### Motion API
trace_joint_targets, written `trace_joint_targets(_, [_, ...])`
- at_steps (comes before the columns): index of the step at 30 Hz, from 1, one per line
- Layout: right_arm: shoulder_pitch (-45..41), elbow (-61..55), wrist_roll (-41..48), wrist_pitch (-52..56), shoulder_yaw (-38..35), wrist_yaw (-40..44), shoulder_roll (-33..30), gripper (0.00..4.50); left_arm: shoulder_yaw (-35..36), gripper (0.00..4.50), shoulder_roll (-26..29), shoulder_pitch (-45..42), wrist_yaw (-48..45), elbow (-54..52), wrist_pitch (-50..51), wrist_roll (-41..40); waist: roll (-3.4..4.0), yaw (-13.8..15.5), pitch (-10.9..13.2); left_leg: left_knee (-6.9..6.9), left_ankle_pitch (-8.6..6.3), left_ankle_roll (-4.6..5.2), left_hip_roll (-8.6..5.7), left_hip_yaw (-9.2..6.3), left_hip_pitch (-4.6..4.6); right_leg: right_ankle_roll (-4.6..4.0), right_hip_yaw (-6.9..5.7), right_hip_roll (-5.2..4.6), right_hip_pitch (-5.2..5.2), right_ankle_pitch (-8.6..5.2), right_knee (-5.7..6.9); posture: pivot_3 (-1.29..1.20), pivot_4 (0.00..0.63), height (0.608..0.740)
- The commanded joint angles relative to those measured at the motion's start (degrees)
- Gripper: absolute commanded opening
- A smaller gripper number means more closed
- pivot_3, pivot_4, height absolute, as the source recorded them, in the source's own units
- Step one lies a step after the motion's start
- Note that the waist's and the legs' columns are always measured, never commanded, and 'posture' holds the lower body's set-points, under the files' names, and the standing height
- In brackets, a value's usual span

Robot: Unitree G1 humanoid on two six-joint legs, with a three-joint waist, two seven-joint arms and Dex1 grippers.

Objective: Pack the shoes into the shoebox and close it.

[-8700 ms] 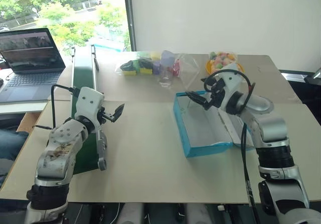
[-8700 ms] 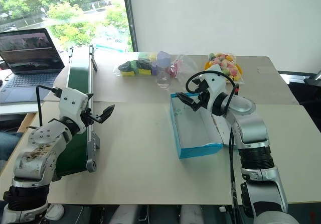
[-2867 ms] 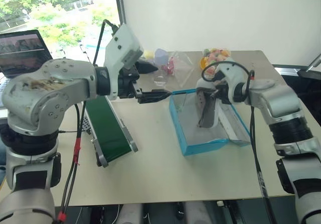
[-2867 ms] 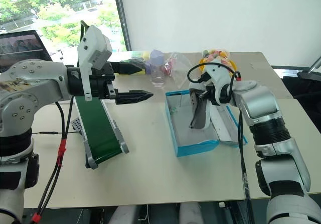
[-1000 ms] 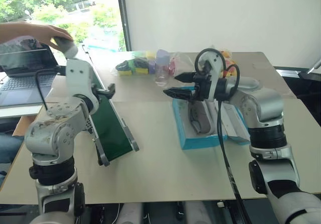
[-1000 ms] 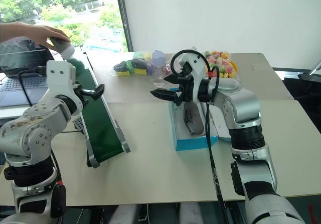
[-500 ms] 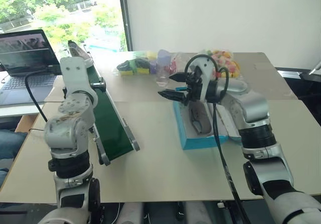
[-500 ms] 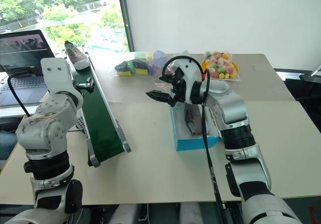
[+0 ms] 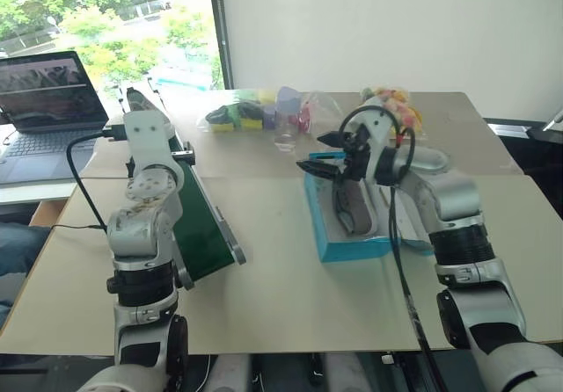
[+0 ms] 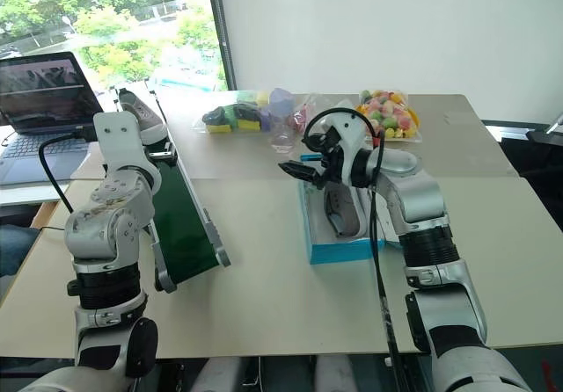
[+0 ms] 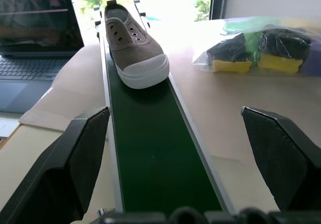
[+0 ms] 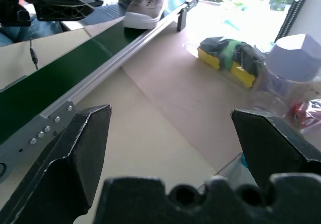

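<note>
Grey canvas sneaker (image 11: pixel 134 45) now sits at the far end of the long dark green tray (image 11: pixel 150 148), newly arrived; its mate (image 9: pixel 349 206) lies inside the turquoise cardboard shoebox (image 9: pixel 327 239). My left end effector (image 11: pixel 175 156) gapes wide facing it, and my right end effector (image 9: pixel 326 154) hovers wide and empty over the box, so fetching comes next.

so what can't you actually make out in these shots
- Shoe in the shoebox: the right gripper and arm cover part of it in the eye views.
- Sneaker on the green conveyor: the left arm hides most of it in the left eye view.
- Laptop screen: too small to read.
</note>
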Motion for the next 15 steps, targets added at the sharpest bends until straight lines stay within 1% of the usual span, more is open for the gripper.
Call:
trace_joint_targets(1, [-0.76,-1.88,2.23,-0.45,-3.05,0.31,-0.7,4.47,1.98,4.5,-1.38,0.51,0.51,1.28,-3.94,0.38,-0.01,-0.01,0.0,0.0,0.0,0.0,0.0,0.0,0.01,0.0,0.0,0.0,0.0,0.0,0.0,0.0,0.15,0.74])
trace_joint_targets(3, [-0.57,-2.63,2.38,0.02,-3.04,0.32,-0.45,4.47,2.01,4.5,-1.77,0.46,0.19,3.16,-6.27,0.57,-0.01,-0.05,0.0,0.0,0.0,0.0,0.01,0.0,0.01,0.0,0.0,0.01,0.01,0.0,0.0,0.0,0.15,0.74])
trace_joint_targets(6, [-0.4,-3.37,2.76,0.51,-2.78,-0.17,0.02,4.47,4.54,4.5,-2.83,-1.67,1.49,9.55,-9.93,-0.06,-0.01,0.06,-0.01,0.0,0.07,0.12,0.0,0.0,0.01,0.0,0.0,0.01,0.01,0.0,0.01,0.0,0.15,0.74])
trace_joint_targets(8, [-0.32,-3.73,2.85,0.72,-2.58,-0.5,0.16,4.47,4.76,4.5,-2.36,-3.11,1.46,13.07,-11.97,0.29,-0.01,0.04,-0.01,0.0,0.12,0.2,0.0,0.0,0.0,0.01,-0.01,-0.01,0.01,0.01,-0.01,0.0,0.15,0.74])
trace_joint_targets(11, [0.01,-4.85,3.11,1.46,-2.42,-1.11,0.38,4.47,5.81,4.5,-1.5,-6.75,1.81,21.11,-14.78,0.22,-0.02,0.09,-0.01,0.0,0.12,0.2,-0.01,0.0,-0.03,0.02,-0.03,-0.02,0.01,0.02,-0.02,0.0,0.15,0.74])
trace_joint_targets(15, [0.45,-5.93,3.4,2.27,-2.55,-1.68,0.49,4.47,6.87,4.5,-0.5,-9.83,1.75,28.3,-18.38,-0.08,-0.03,0.1,-0.02,0.0,0.12,0.21,-0.03,0.0,-0.05,0.05,-0.03,-0.05,0.01,0.03,-0.04,0.0,0.15,0.74])
